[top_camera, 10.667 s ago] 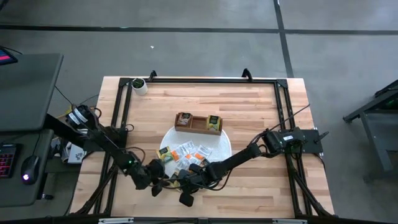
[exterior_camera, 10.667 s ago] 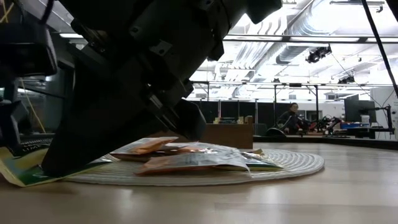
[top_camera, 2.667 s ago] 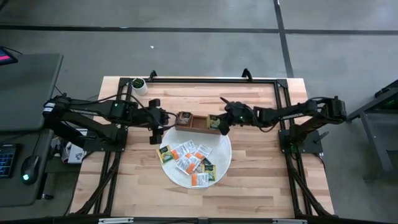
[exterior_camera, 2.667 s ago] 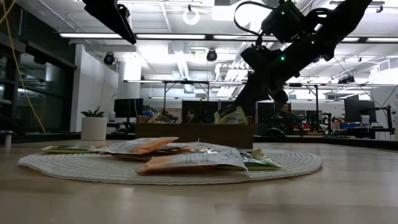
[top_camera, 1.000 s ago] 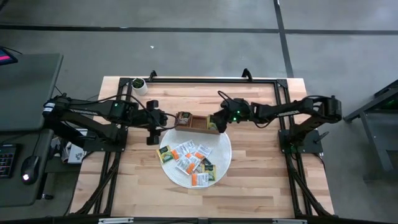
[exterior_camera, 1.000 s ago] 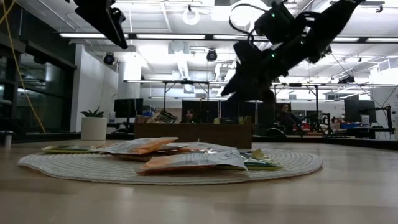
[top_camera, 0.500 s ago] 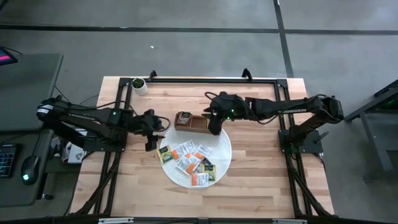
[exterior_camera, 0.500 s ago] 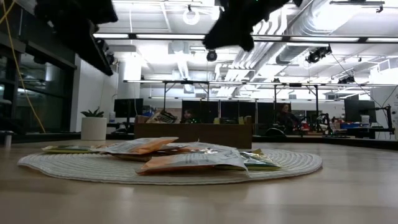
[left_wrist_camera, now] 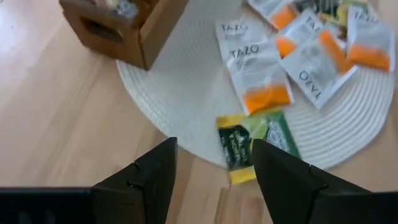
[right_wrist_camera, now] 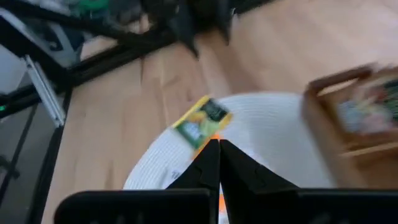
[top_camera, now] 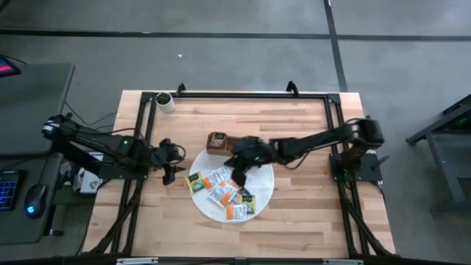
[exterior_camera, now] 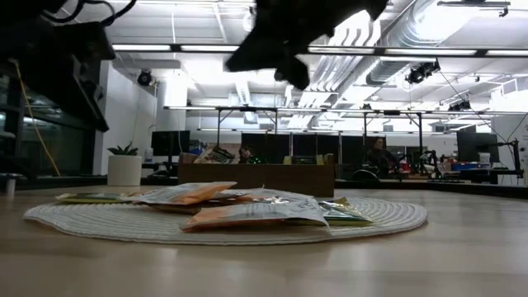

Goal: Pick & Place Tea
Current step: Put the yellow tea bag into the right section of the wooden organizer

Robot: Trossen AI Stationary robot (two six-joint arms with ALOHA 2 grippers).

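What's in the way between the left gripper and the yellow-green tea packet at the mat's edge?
Nothing visible. In the left wrist view the left gripper has open fingers, and only bare table and mat lie between it and the yellow-green packet. The right gripper, shut, is above the other packets, not in that path.

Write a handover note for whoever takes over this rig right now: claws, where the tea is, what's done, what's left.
Left claw: open, empty, above the table at the mat's left edge.
Right claw: shut, empty, above the round mat.
Tea: a pile of packets lies on the mat; a few already sit in the wooden tray at the mat's far edge.
Done: some packets are in the tray.
Left: most of the pile has yet to go in.
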